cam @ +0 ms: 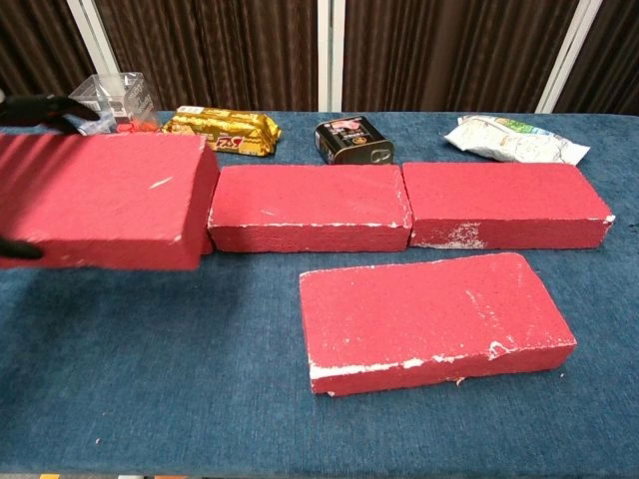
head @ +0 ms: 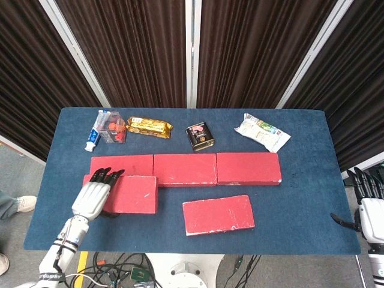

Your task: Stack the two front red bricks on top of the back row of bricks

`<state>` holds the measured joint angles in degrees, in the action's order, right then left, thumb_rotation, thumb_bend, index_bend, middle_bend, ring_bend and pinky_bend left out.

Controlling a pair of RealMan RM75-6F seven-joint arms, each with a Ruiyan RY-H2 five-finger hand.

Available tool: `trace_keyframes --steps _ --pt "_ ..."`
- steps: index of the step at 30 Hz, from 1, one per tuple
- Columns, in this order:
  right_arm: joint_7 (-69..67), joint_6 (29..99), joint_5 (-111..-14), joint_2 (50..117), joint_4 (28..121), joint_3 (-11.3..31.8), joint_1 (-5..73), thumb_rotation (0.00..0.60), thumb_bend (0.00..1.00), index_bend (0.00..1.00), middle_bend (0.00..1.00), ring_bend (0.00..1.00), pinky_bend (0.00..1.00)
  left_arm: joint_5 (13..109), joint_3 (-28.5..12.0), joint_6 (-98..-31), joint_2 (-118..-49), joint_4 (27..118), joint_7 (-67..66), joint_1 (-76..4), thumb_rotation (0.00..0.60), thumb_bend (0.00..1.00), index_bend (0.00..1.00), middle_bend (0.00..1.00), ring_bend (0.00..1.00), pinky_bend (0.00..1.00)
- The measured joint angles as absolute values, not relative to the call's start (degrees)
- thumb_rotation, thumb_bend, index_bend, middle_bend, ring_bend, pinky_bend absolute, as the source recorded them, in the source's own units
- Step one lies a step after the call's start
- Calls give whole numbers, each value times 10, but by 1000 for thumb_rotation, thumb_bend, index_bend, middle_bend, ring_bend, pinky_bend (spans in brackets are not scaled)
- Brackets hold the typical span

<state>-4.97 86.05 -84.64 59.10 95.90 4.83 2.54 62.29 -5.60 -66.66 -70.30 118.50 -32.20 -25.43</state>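
Observation:
My left hand [head: 91, 198] grips the left front red brick [head: 129, 193] by its left end and holds it lifted off the blue table, over the front edge of the back row's left brick [head: 123, 164]. In the chest view the lifted brick [cam: 100, 200] hides that back brick; only dark fingertips [cam: 45, 108] show. The back row's middle brick [head: 185, 169] and right brick [head: 248, 168] lie end to end. The other front brick [head: 218, 214] lies flat, slightly skewed, at front centre. My right hand [head: 367, 207] hangs open beyond the table's right edge.
Along the far edge lie a clear box with toothpaste [head: 107, 129], a gold snack pack [head: 149, 126], a dark tin [head: 200, 136] and a white packet [head: 261, 132]. Dark curtains stand behind the blue table [head: 306, 192]. Cables lie on the floor below the front edge.

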Motion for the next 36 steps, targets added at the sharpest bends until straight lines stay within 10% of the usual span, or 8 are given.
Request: trace_keyframes --steps 17,36 --pt "-33 839 -852 592 965 44 38 600 12 0 0 0 0 363 -148 -588 -774 1091 -388 -432 600 0 0 235 0 0" --pt "-44 842 -845 591 960 43 34 600 11 0 0 0 0 233 -142 -570 -835 980 -389 -531 600 0 0 235 0 0"
